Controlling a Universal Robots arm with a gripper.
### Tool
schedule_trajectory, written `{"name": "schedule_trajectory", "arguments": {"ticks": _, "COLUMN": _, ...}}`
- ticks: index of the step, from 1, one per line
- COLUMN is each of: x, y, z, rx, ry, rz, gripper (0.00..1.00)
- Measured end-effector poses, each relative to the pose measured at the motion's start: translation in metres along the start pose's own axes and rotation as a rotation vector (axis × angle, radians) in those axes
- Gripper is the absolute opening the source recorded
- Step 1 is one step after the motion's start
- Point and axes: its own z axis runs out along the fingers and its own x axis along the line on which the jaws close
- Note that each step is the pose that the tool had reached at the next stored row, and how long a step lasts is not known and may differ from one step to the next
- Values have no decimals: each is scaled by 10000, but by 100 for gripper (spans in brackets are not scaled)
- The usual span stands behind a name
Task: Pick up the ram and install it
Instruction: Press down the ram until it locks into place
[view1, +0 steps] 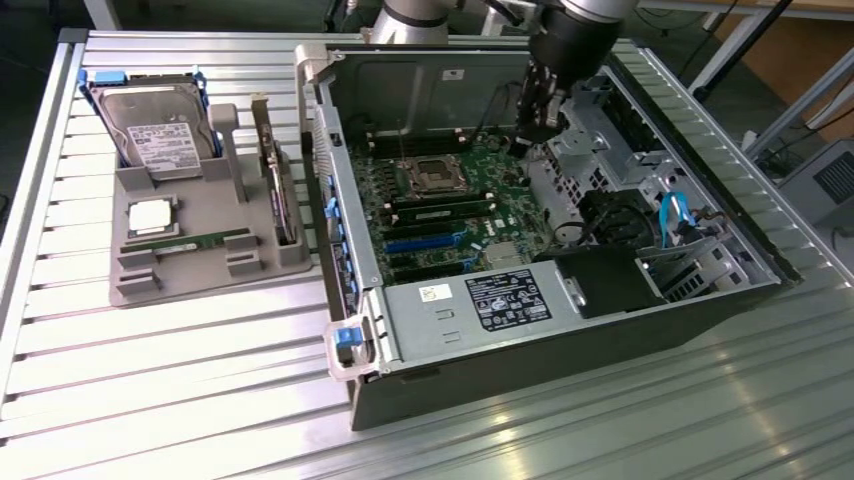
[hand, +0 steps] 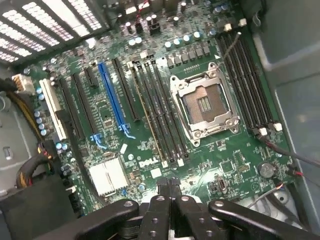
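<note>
A ram (view1: 187, 243), a thin green strip, lies flat in the grey holder (view1: 134, 285) on the exterior view's left. A second thin green strip (view1: 443, 210) stands on edge in a memory slot of the motherboard (view1: 461, 235), beside the empty processor socket (view1: 434, 176). In the wrist view that strip (hand: 148, 117) runs edge-on next to the socket (hand: 205, 102). My gripper (view1: 531, 135) hangs inside the open computer case, above the motherboard's far right part. Its black fingers (hand: 168, 187) are pressed together with nothing between them.
The holder also carries a hard drive (view1: 158, 130), a square silver processor (view1: 150, 215) and an upright expansion card (view1: 276, 180). The case (view1: 534, 360) lies open on a slatted metal table (view1: 160, 390). A power supply (view1: 501, 298) and blue cables (view1: 671, 215) crowd the case's near end.
</note>
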Motion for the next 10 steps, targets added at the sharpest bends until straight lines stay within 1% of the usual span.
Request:
{"name": "schedule_trajectory", "arguments": {"ticks": 1, "x": 0, "y": 0, "z": 0, "rx": -16, "ry": -16, "rz": 454, "gripper": 10}}
{"name": "schedule_trajectory", "arguments": {"ticks": 3, "x": 0, "y": 0, "z": 1, "rx": -55, "ry": -58, "rz": 1613, "gripper": 10}}
{"name": "schedule_trajectory", "arguments": {"ticks": 4, "x": 0, "y": 0, "z": 2, "rx": -77, "ry": -83, "rz": 2283, "gripper": 10}}
{"name": "schedule_trajectory", "arguments": {"ticks": 5, "x": 0, "y": 0, "z": 3, "rx": -93, "ry": -100, "rz": 2751, "gripper": 10}}
{"name": "schedule_trajectory", "arguments": {"ticks": 6, "x": 0, "y": 0, "z": 4, "rx": -112, "ry": -122, "rz": 3339, "gripper": 10}}
{"name": "schedule_trajectory", "arguments": {"ticks": 7, "x": 0, "y": 0, "z": 4, "rx": -127, "ry": -137, "rz": 3780, "gripper": 10}}
{"name": "schedule_trajectory", "arguments": {"ticks": 8, "x": 0, "y": 0, "z": 6, "rx": -147, "ry": -159, "rz": 4344, "gripper": 10}}
{"name": "schedule_trajectory", "arguments": {"ticks": 10, "x": 0, "y": 0, "z": 9, "rx": -176, "ry": -190, "rz": 5211, "gripper": 10}}
